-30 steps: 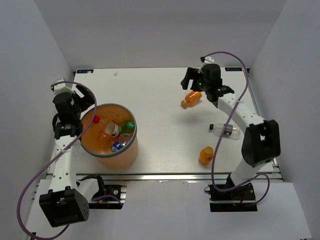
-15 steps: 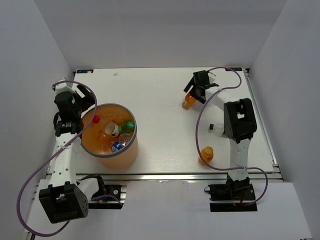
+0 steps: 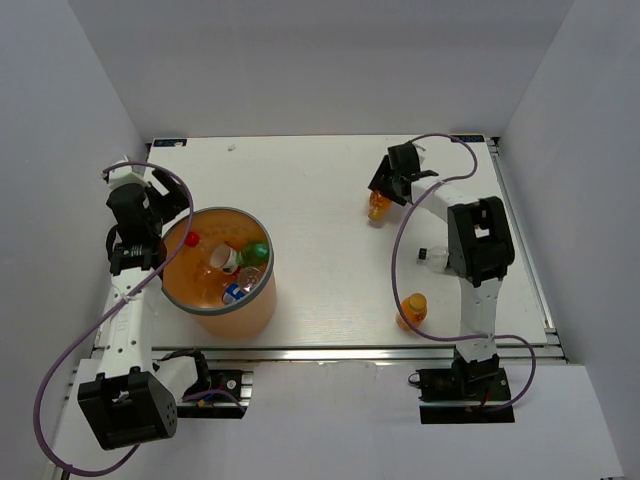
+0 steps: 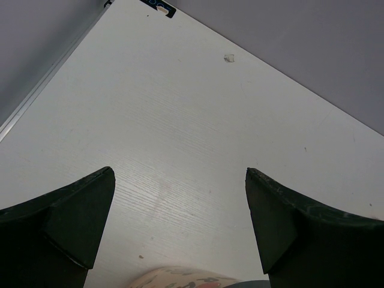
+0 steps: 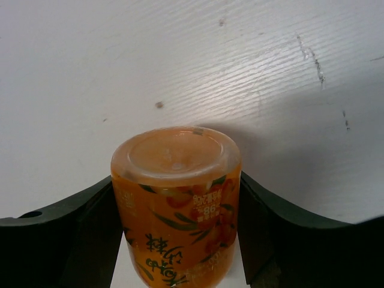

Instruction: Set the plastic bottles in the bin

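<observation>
The bin point(image 3: 216, 211), an orange bucket with a grey rim, stands at the left and holds a red-capped bottle point(image 3: 192, 239), a green bottle point(image 3: 258, 252) and a blue-labelled bottle point(image 3: 235, 292). A squat orange bottle point(image 3: 378, 207) lies on the table at the back right, and my right gripper point(image 3: 387, 193) is shut on it. In the right wrist view the bottle point(image 5: 175, 204) fills the gap, both fingers against its sides. A second orange bottle point(image 3: 411, 310) and a clear black-capped bottle point(image 3: 436, 257) lie further forward. My left gripper point(image 3: 160, 205) is open and empty beside the bin's left rim.
White walls close the table in at the back and on both sides. In the left wrist view the gripper point(image 4: 180, 174) hangs over bare white table, and the bin's edge point(image 4: 180, 279) shows at the bottom. Purple cables loop off both arms.
My right arm folded in and its gripper dropped onto the orange bottle, closing round it. The bottle shifted slightly. The left arm barely moved.
</observation>
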